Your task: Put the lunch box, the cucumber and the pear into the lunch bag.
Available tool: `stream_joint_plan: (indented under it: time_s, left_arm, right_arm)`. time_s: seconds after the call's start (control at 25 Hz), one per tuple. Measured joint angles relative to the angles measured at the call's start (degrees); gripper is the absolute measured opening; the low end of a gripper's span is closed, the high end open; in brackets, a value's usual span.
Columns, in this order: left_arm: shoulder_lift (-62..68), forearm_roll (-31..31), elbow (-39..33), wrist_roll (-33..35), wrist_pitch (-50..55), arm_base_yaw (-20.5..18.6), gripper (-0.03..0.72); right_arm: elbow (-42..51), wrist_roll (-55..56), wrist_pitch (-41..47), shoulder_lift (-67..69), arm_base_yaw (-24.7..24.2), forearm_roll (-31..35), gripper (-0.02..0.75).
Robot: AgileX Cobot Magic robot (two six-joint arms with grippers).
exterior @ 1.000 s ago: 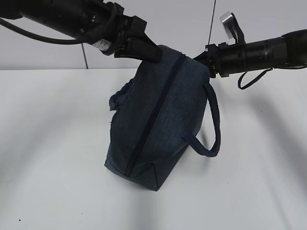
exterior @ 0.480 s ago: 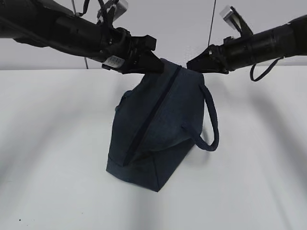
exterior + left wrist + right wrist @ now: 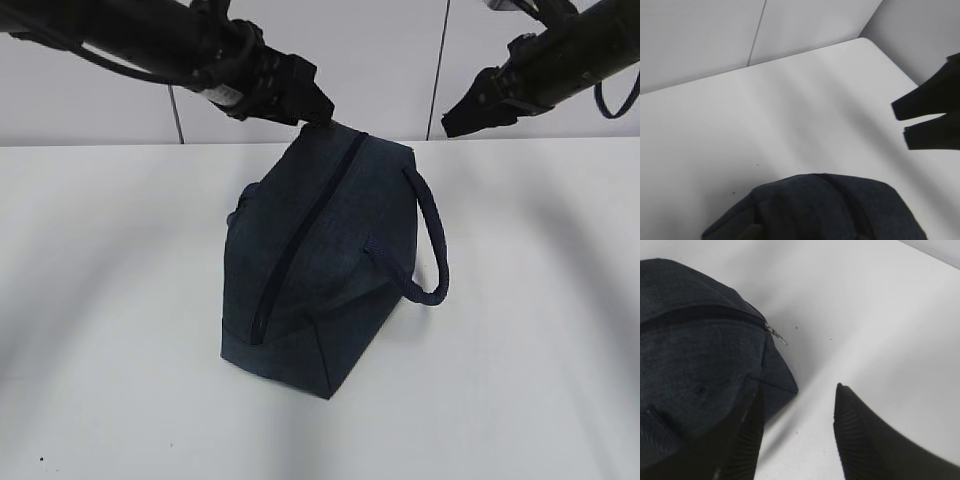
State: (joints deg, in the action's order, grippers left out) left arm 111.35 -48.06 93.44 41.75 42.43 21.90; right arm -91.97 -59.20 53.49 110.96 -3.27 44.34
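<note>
The dark navy lunch bag (image 3: pixel 320 250) stands on the white table with its zipper shut; it also shows in the left wrist view (image 3: pixel 820 210) and the right wrist view (image 3: pixel 695 345). The metal zipper pull (image 3: pixel 776 334) hangs at the bag's end. My left gripper (image 3: pixel 316 114) is at the bag's far top corner, and the fabric covers its jaws in the left wrist view. My right gripper (image 3: pixel 458 122) is open and empty, off the bag, up and to the right; it also shows in the right wrist view (image 3: pixel 797 412). The lunch box, cucumber and pear are out of view.
A rope handle (image 3: pixel 432 250) hangs from the bag's right side. The white table (image 3: pixel 540 350) runs on both sides of the bag. A pale wall (image 3: pixel 400 70) stands close behind it.
The right gripper let go of the bag's top and drew back up and to the right. The bag's top sank a little, but it still stands on the table. The left gripper stayed at the far corner.
</note>
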Motion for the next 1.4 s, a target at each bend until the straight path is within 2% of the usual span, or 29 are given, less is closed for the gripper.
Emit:
stream_joint_plan:
  time_s: [0.24,0.4,0.6,0.8,1.04,1.12,1.4]
  left_arm:
    - [-4.42,20.55,0.72,-12.28,3.07,0.00,0.340]
    - [-7.65,29.93,0.72,-17.93,6.80,0.00,0.340]
    - [-12.14,37.87,0.72,-24.39,11.99,0.00,0.340]
    - [-15.47,46.41,0.72,-32.99,18.83,0.00,0.340]
    - [-16.31,57.88,0.72,-41.13,28.24,0.00,0.340]
    - [-16.66,59.65,0.72,-43.21,28.80,0.00,0.340]
    - [-19.43,58.01,-0.57,-44.20,29.00,0.00,0.341]
  right_arm:
    - [0.00,14.15,0.22,-5.04,0.00,-14.07,0.365]
    - [0.00,23.88,2.15,-8.19,0.00,-20.72,0.365]
    - [0.00,35.54,7.86,-12.30,0.00,-28.82,0.365]
    - [0.00,41.73,14.98,-14.90,0.00,-33.67,0.365]
    - [0.00,44.26,17.03,-15.63,0.00,-34.99,0.365]
    - [0.00,44.62,17.17,-15.78,0.00,-35.51,0.365]
    - [0.59,48.88,17.37,-22.13,0.00,-35.70,0.365]
